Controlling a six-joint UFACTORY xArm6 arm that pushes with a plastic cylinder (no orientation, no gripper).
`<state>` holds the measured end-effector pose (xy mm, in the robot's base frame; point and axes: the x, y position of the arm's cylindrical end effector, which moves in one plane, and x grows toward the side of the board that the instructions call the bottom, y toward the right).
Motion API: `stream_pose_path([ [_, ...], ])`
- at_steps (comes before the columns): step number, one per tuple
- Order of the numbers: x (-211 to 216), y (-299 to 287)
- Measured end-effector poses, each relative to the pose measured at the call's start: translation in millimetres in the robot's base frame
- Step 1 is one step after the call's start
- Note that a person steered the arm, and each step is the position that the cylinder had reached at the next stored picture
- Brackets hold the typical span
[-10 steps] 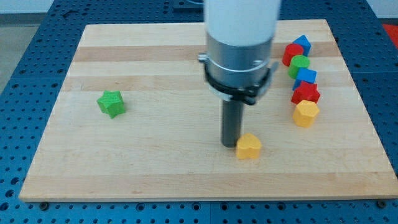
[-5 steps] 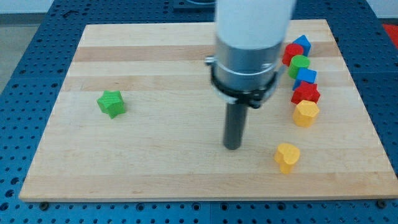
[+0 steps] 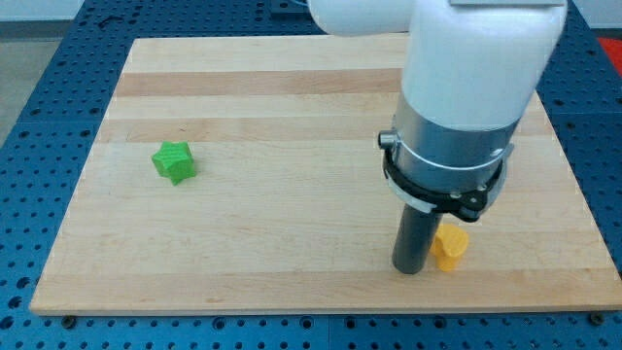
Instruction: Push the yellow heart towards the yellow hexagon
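The yellow heart lies near the view's bottom right of the wooden board. My tip rests on the board just to the heart's left, touching or nearly touching it. The arm's wide body covers the board's right side, so the yellow hexagon and the row of blocks there are hidden.
A green star-shaped block sits alone at the view's left. The board's bottom edge runs close below the heart and my tip. A blue perforated table surrounds the board.
The heart slid to the right and down, away from the rod, then stayed put. My tip has moved right and down to the heart's left side, and the arm now hides the right-hand blocks.
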<state>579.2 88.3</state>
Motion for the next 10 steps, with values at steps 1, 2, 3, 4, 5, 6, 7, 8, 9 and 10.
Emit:
stream_pose_path([
  [1,-13.8,16.1],
  [2,-28.6,38.2],
  [3,-16.5,31.6],
  [4,17.5,26.4],
  [5,29.7,42.8],
  [6,20.5,63.0],
  [7,8.0,79.5],
  [8,-5.2,99.0],
  [9,-13.9,114.6],
  [10,-1.2,107.1],
])
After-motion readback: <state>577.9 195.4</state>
